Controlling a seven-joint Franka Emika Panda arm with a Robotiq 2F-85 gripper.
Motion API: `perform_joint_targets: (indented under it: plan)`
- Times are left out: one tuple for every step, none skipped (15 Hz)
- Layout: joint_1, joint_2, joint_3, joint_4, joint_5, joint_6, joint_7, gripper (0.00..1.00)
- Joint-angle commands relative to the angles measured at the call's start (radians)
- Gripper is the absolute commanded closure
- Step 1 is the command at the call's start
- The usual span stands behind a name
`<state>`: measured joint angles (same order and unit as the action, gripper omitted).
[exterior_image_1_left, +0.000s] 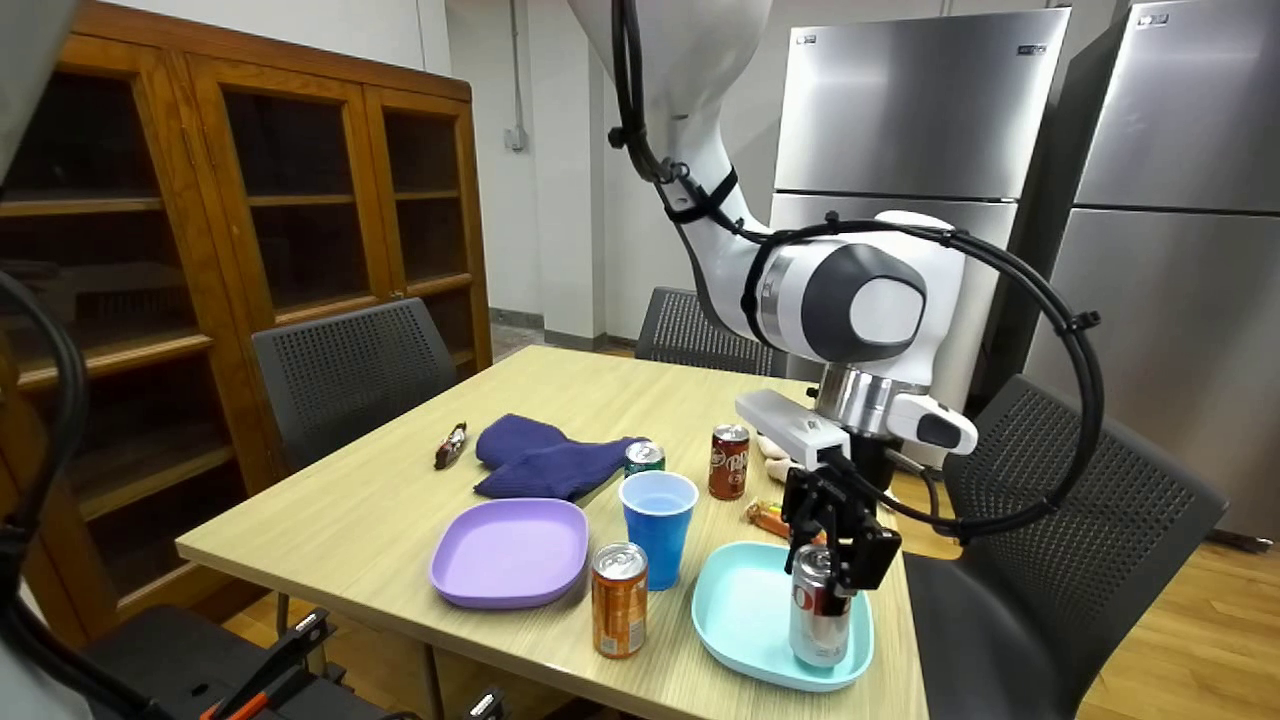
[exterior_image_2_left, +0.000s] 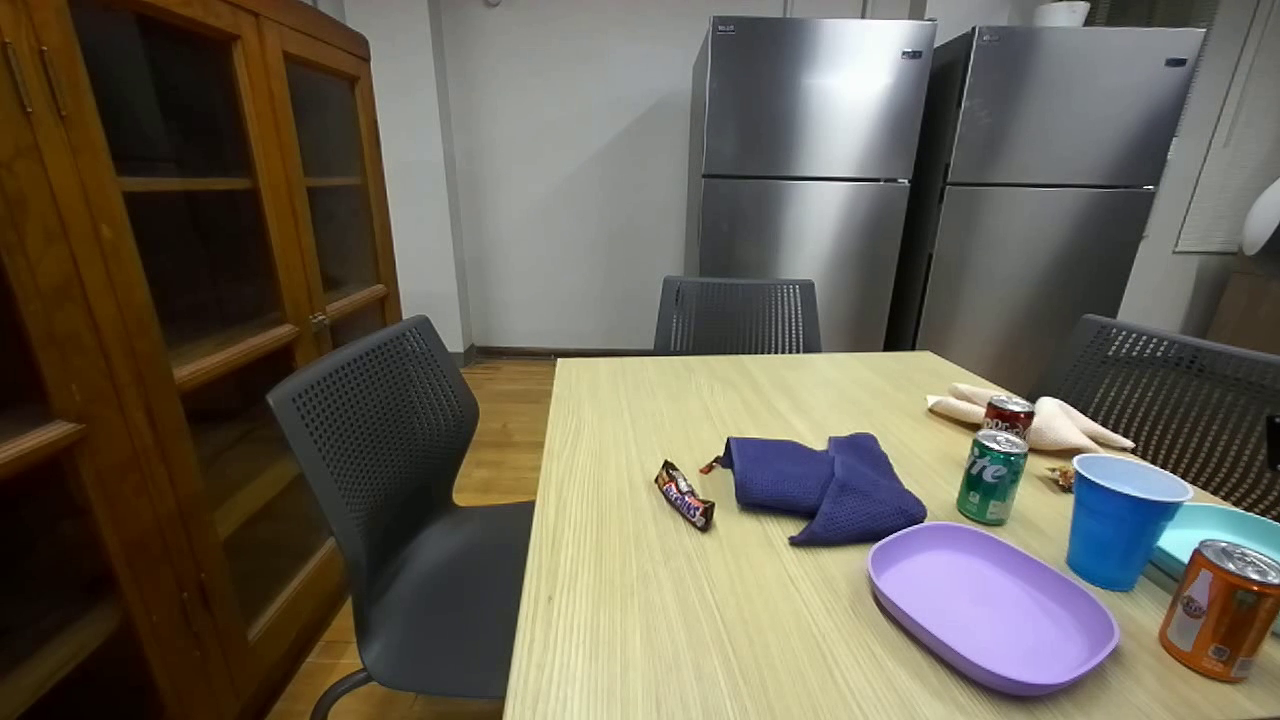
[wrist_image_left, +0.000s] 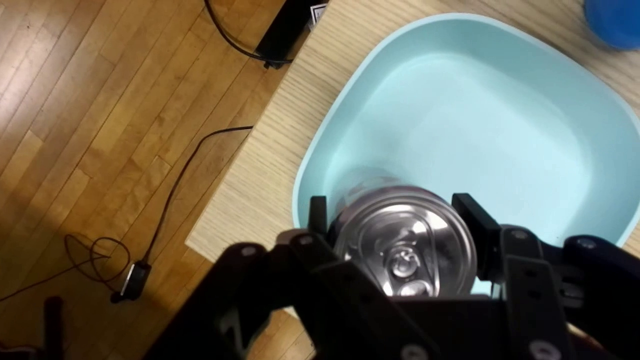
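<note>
A silver can (exterior_image_1_left: 820, 638) with red lettering stands nearly upright over the near right part of a light teal plate (exterior_image_1_left: 735, 610). Black fingers flank it on both sides, and my gripper (exterior_image_1_left: 818, 582) is shut on its upper body. From above, the wrist view shows the can's lid (wrist_image_left: 400, 245) between the two pads of the gripper (wrist_image_left: 390, 200), low in the plate's corner (wrist_image_left: 450, 140). Whether the can's base rests on the plate or hangs just over it, I cannot tell. The gripper lies outside the frame in the exterior view with the candy bar (exterior_image_2_left: 685, 497) up close.
Left of the teal plate stand a blue cup (exterior_image_1_left: 658, 530) and an orange can (exterior_image_1_left: 619, 600), beside a purple plate (exterior_image_1_left: 510, 553). Behind are a dark red can (exterior_image_1_left: 728, 462), a green can (exterior_image_2_left: 991, 478), a navy cloth (exterior_image_1_left: 550, 458) and an orange wrapper (exterior_image_1_left: 768, 516). A chair (exterior_image_1_left: 1060, 530) borders the table.
</note>
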<state>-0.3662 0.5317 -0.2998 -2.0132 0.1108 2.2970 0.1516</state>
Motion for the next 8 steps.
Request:
perform_joint_targets:
  plan:
    - [-0.008,0.006,0.013,0.016,0.019,0.007,-0.013,0.62]
    - [-0.008,0.006,0.013,0.014,0.018,0.010,-0.014,0.62]
    - [-0.008,0.006,0.013,0.014,0.019,0.012,-0.015,0.62]
    - [-0.008,0.005,0.013,0.013,0.018,0.014,-0.014,0.62]
    - [-0.007,0.004,0.013,0.012,0.018,0.014,-0.015,0.62]
    - [-0.003,0.001,0.012,0.008,0.013,0.016,-0.012,0.12]
    - [-0.002,-0.003,0.012,0.005,0.011,0.015,-0.014,0.11]
    - [-0.003,-0.014,0.014,-0.002,0.016,0.019,-0.018,0.06]
